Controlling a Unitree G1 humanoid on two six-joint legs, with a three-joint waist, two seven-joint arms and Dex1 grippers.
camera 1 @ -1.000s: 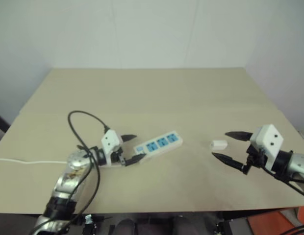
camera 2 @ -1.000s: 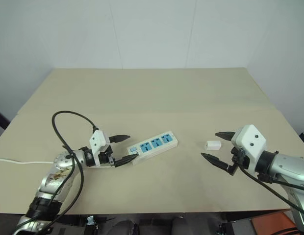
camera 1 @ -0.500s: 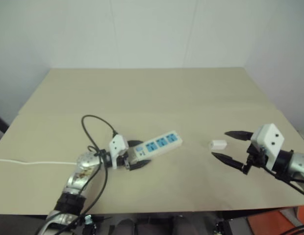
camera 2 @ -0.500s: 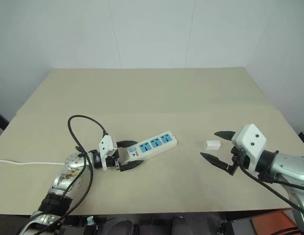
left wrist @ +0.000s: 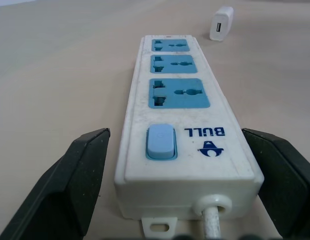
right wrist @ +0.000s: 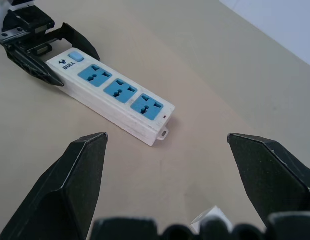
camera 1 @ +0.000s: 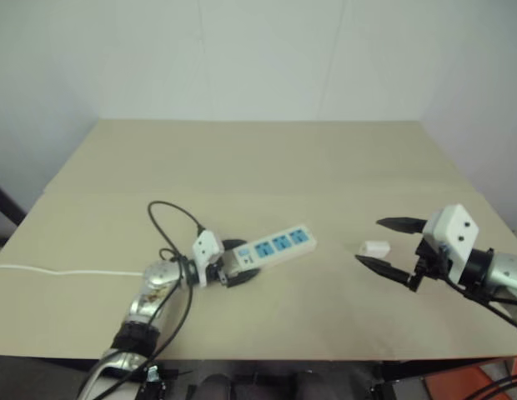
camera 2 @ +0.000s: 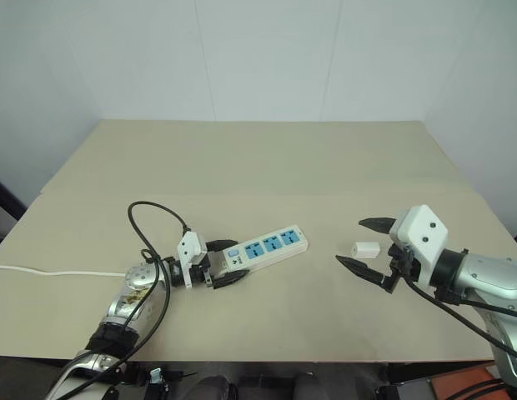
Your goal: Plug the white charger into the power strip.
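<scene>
A long white plastic power strip (camera 2: 263, 250) with three blue socket panels and a pale blue switch lies slantwise on the beige tabletop (camera 2: 267, 158). The left gripper (camera 2: 227, 265) has its two black fingers spread wide, one on each side of the strip's switch end, where the thin white cord (left wrist: 211, 220) leaves it; the left wrist view shows a gap between only the left finger and the casing. A small white rounded charger block (camera 2: 365, 249) lies on the table well apart from the strip's far end. The right gripper (camera 2: 364, 246) is also spread wide, its black fingers hovering well above the table near the charger.
</scene>
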